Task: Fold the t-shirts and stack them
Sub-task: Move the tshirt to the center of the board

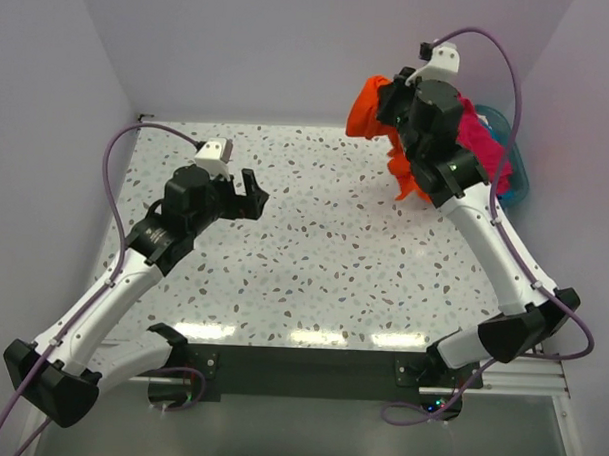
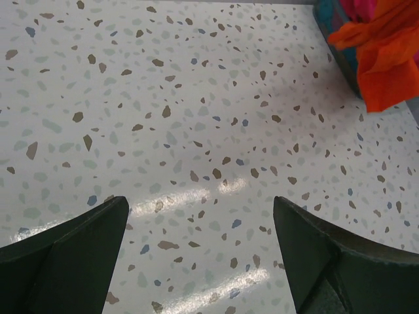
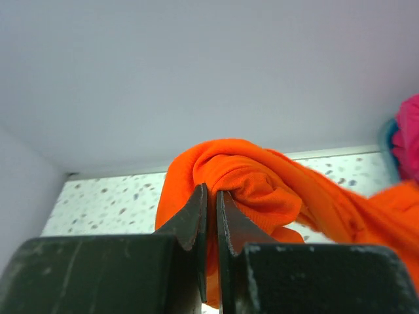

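Right end effector [image 3: 211, 199] is pinched shut on the orange t-shirt [image 3: 262, 186], which hangs above the surface's [image 1: 314, 248] far right corner. Left end effector [image 2: 200, 201] gapes wide, empty, toward the left edge. I'd carry the shirt to the middle, high enough to hang free, before spreading it.

the left gripper [image 2: 200, 199] hangs over the speckled table [image 2: 196, 98], its two dark fingers [image 2: 65, 261] spread wide apart. at the top right, an orange shirt [image 2: 386, 59] covers part of a teal basket [image 2: 344, 62], with pink cloth [image 2: 363, 6] above.
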Available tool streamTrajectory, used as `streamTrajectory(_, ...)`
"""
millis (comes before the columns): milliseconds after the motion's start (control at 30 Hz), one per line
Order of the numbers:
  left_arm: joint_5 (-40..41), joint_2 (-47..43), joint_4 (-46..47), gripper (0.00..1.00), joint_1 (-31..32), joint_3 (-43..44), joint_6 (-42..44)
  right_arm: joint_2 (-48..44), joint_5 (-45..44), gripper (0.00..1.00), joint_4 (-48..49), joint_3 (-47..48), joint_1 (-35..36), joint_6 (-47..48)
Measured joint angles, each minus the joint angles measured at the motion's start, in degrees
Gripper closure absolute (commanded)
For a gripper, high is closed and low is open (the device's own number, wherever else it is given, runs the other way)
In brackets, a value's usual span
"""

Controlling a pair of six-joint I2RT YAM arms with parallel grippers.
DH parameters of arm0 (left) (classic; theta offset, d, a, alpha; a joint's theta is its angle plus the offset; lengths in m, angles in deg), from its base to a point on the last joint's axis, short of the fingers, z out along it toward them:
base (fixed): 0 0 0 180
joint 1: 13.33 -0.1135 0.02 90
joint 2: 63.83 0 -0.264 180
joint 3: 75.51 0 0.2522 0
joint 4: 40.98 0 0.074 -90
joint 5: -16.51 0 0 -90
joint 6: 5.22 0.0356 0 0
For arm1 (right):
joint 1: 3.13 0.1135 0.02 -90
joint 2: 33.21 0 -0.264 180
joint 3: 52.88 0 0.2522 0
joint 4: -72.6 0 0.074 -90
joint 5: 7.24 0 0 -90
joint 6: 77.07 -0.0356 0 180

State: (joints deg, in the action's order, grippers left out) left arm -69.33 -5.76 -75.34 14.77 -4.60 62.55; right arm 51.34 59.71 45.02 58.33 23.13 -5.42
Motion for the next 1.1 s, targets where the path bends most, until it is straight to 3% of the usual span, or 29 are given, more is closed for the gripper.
streamTrajectory(233,2.29,-2.08,-0.33,0.03,-0.35,0.2,-1.44,-0.33,4.66,1.0,-2.16,3.87,9.4,0.02)
streamTrajectory(333,3.56,-3.32,-0.48,0.03,-0.39,0.2,-2.34,-0.17,6.01,0.93,-2.4,3.39,11.61,-0.33)
streamTrajectory(433,4.44,-3.76,-0.48,0.03,-0.57,0.2,-2.82,-0.13,4.74,0.77,-1.97,-0.48,11.39,-1.6)
streamTrajectory(533,5.25,-3.34,-0.44,0.03,-0.72,0.02,-3.34,0.7,4.63,0.62,-2.93,-6.19,7.69,-4.17)
streamTrajectory(700,5.75,-1.75,0.5,0.07,-0.92,-3.48,-4.72,7.32,6.08,0.38,-6.43,-9.62,-5.09,-8.52)
streamTrajectory(800,6.25,0.61,1.99,0.11,-1.11,-7.5,-6.47,8.81,6.75,0.35,-7.32,-14.86,-8.26,-9.77)
streamTrajectory(900,7.04,3.19,3.82,0.17,-1.16,-12.33,-9.05,7.54,7.26,0.35,-7.19,-22.49,-4.15,-10.27)
streamTrajectory(1100,9.7,9.16,7.76,0.21,-1.57,-19.61,-14.82,9.6,9.27,0.35,-4.55,-27.67,13.73,-10.36)
